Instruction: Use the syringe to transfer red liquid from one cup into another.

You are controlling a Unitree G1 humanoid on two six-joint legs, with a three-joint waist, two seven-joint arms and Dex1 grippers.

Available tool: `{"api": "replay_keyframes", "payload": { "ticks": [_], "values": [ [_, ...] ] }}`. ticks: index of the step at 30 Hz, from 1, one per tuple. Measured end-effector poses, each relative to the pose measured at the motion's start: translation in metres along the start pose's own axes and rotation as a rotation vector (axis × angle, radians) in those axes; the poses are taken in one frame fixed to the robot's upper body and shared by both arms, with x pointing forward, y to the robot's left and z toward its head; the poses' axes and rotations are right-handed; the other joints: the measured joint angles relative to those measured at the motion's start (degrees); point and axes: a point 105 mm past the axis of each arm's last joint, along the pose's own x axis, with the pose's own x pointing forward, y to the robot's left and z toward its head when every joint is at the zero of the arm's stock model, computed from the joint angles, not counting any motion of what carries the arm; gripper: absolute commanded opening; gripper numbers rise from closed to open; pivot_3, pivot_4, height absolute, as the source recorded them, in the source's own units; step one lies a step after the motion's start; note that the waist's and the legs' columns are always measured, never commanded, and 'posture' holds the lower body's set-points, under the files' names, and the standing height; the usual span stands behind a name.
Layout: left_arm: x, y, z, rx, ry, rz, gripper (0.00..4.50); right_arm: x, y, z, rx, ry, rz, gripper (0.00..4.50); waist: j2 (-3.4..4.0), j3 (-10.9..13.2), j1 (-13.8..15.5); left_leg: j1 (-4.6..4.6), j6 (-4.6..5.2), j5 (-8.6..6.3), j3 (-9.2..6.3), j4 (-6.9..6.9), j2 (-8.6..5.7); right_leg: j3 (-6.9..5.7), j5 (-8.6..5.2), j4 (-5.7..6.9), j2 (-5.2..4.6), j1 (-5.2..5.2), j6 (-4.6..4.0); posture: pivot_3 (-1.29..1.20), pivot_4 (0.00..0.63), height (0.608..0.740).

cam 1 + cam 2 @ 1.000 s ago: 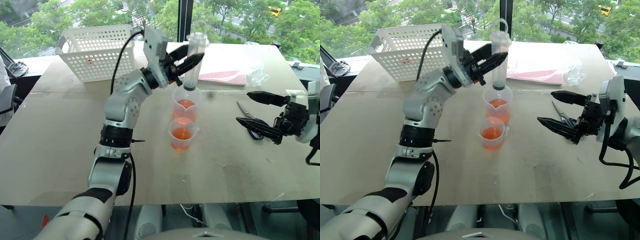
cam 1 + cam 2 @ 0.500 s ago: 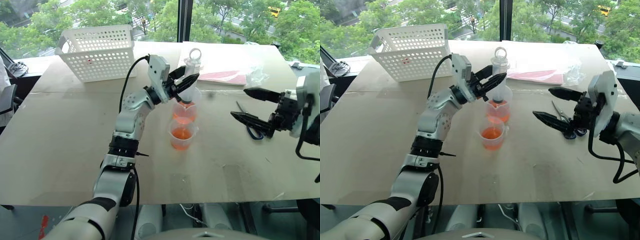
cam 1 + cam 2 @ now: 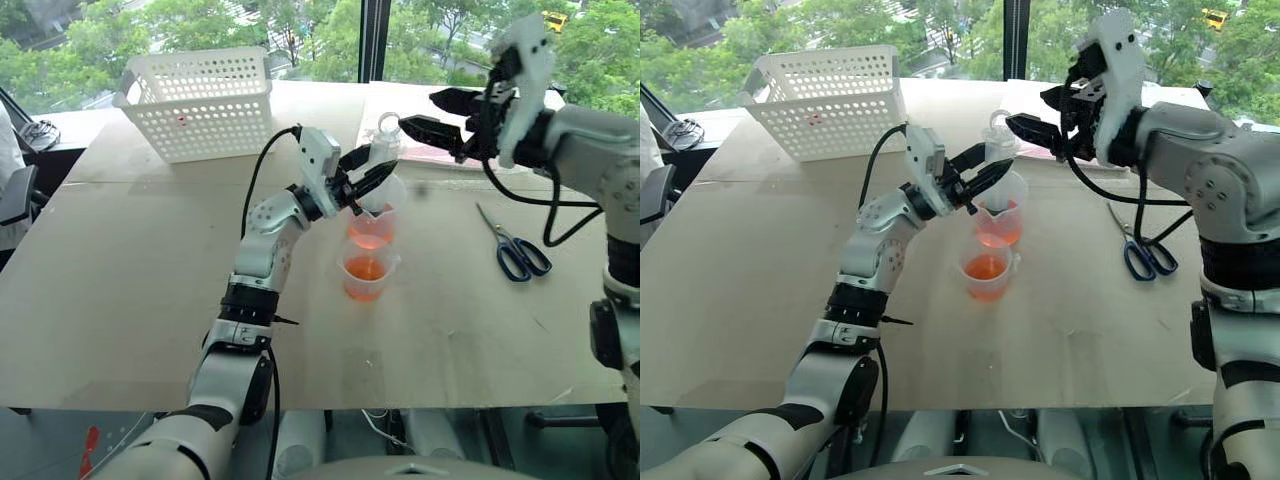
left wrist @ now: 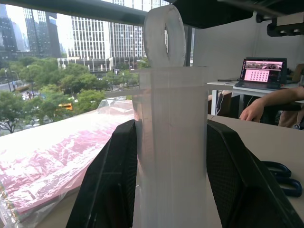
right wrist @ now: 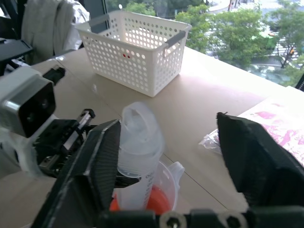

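The syringe [image 3: 384, 148] stands upright with its lower end inside the taller cup [image 3: 372, 226], which holds red liquid [image 3: 371, 240]. My left gripper [image 3: 366, 180] is shut on the syringe barrel; in the left wrist view the barrel [image 4: 171, 142] fills the gap between the black fingers [image 4: 114, 180]. The shorter cup [image 3: 365, 277] stands just in front, also holding red liquid. My right gripper [image 3: 416, 112] hovers open at the syringe's ring end [image 5: 137, 135], one finger on each side, with the ring nearer one finger [image 5: 102, 156].
A white perforated basket [image 3: 200, 100] sits at the back left. Blue-handled scissors [image 3: 520, 250] lie on the table at the right. A pink sheet in clear plastic [image 3: 445, 152] lies behind the cups. A person's hand [image 4: 254, 110] and a laptop [image 4: 263, 71] are beyond.
My right gripper rose from the table's right side and swung left to the syringe's top. My left gripper lowered the syringe into the taller cup.
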Motion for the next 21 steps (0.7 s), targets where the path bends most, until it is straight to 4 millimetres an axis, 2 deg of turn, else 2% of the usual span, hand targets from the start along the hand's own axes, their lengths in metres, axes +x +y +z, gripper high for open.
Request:
{"api": "replay_keyframes", "payload": {
  "ticks": [10,12,17,21],
  "values": [
    [0.001,-0.003,0.002,0.014,-0.001,0.0,1.49,0.012,-0.001,-0.006,-0.034,0.038,0.016,2.72,0.03,0.02,-0.27,0.04,0.04,-0.03,-0.02,0.0,0.0,-0.01,0.0,0.09,0.01,-0.04,0.0,0.0,0.15,0.74],
    [0.002,-0.003,0.004,0.02,-0.007,0.001,1.49,0.014,-0.003,-0.006,-0.04,0.041,0.009,2.16,0.03,0.02,-0.29,0.04,0.04,-0.03,-0.01,0.0,0.0,0.0,0.0,0.09,0.01,-0.04,0.0,0.0,0.15,0.74],
    [0.0,-0.003,0.002,0.015,-0.002,0.02,1.49,0.022,0.005,-0.005,-0.069,0.042,0.05,0.05,0.04,0.02,-0.33,0.04,0.04,-0.03,-0.02,-0.01,0.0,0.0,0.0,0.08,0.02,-0.04,0.0,0.0,0.15,0.74],
    [0.0,-0.003,0.001,0.012,0.003,0.021,1.49,0.024,0.004,-0.006,-0.075,0.041,0.051,0.05,0.05,0.02,-0.23,0.04,0.04,-0.03,0.0,-0.01,0.0,0.0,0.0,0.08,0.01,-0.04,0.0,0.0,0.15,0.74]
  ]
}}
